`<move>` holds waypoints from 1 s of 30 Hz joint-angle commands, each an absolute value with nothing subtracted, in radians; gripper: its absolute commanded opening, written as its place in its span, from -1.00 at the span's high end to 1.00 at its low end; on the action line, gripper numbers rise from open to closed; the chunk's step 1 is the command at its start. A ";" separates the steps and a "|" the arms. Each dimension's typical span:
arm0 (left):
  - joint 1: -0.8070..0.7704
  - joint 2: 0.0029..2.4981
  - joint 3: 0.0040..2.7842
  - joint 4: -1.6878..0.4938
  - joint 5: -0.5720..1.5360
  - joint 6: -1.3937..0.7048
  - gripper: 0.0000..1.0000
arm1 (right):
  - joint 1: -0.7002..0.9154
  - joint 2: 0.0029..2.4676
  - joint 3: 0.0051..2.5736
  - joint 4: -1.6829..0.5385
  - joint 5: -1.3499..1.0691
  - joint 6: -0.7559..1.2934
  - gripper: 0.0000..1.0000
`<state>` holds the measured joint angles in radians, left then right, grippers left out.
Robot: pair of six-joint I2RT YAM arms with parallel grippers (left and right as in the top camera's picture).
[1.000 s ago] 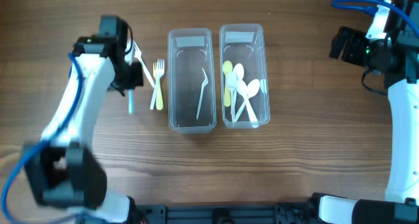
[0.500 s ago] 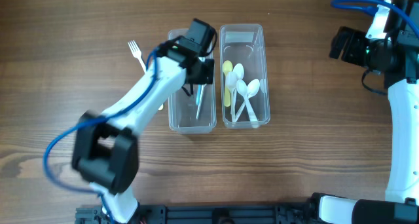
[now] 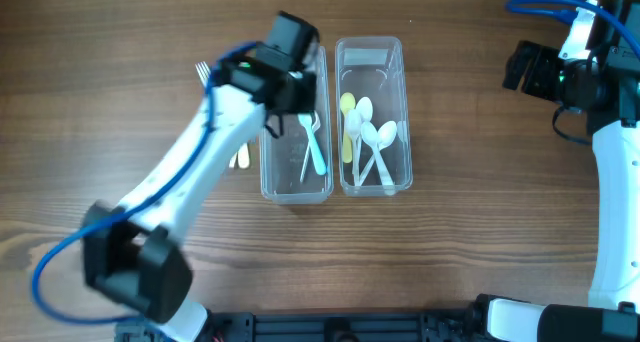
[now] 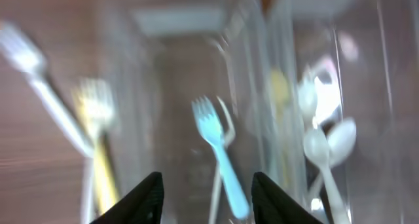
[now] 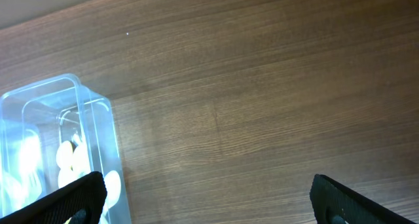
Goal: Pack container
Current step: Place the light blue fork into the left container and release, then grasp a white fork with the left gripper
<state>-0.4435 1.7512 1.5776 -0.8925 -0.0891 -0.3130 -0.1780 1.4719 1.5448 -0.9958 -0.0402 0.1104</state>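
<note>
The left jaws stand spread and empty above the clear rectangular plastic container (image 3: pixel 295 194) at mid-frame, where the pale blue plastic fork (image 4: pixel 221 155) lies inside; the right jaws, also spread, idle at upper right. Reaching the yellow plastic fork (image 4: pixel 99 152) on the wooden bench (image 3: pixel 480 202) likely needs a rise clear of the container wall first. Wrist blur and the left arm (image 3: pixel 200 152) overhead hide most of that fork.
</note>
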 commanded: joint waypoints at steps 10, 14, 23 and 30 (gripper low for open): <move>-0.009 1.999 1.589 -0.886 -0.027 -0.591 0.04 | -0.179 1.482 1.546 -0.995 -0.033 0.105 -1.00; 0.048 2.106 1.589 -0.815 0.113 -0.480 -0.01 | -0.179 1.482 1.546 -0.995 -0.033 0.105 -1.00; 0.018 2.141 1.589 -0.762 0.054 -0.397 -0.07 | -0.179 1.482 1.546 -0.995 -0.033 0.105 -0.99; 0.010 2.193 1.589 -0.743 0.051 -0.389 -0.03 | -0.179 1.482 1.546 -0.995 -0.033 0.105 -0.99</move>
<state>0.0128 2.1445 1.5898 -0.7479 0.0612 -0.4194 -0.1780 1.4719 1.5448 -0.9958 -0.0402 0.1104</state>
